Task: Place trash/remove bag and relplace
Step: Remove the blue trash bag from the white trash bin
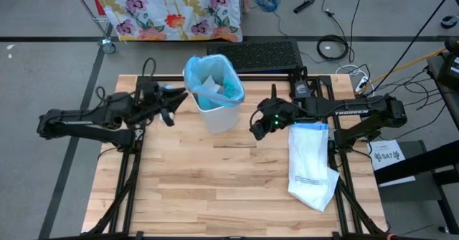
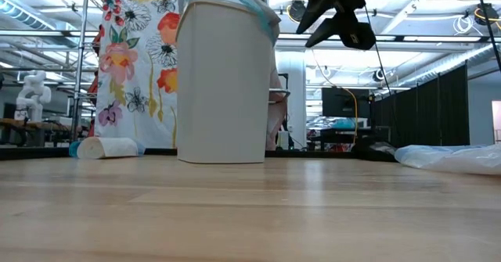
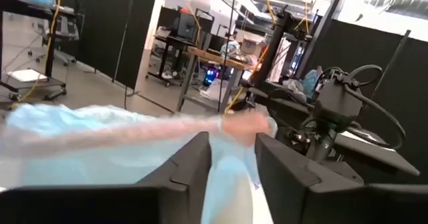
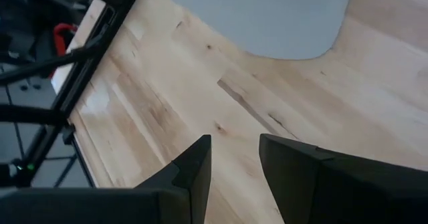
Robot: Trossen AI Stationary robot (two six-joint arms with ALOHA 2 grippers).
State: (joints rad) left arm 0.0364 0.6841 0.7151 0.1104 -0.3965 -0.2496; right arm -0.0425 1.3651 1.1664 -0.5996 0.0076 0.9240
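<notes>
A white bin stands upright on its base at the table's far middle. It is lined with the light-blue bag, whose hem is folded over the rim. Crumpled white scraps of trash lie inside. My left gripper is open and level at the bin's left rim. In the left wrist view the bag's hem shows between its fingers. My right gripper is open and hovers above the table to the right of the bin, high up in the low view. The white replacement bag lies flat by the right edge. My left gripper stands level, coming from the table's left, with its fingers on either side of the bag's folded-over hem at the bin's left rim. I cannot tell whether the fingers touch the plastic.
A blue-and-white roll lies on the table's far left part. A dark keyboard-like block sits behind the bin at the far edge. Bare wood stretches across the near half. Black frame rails run along both sides.
</notes>
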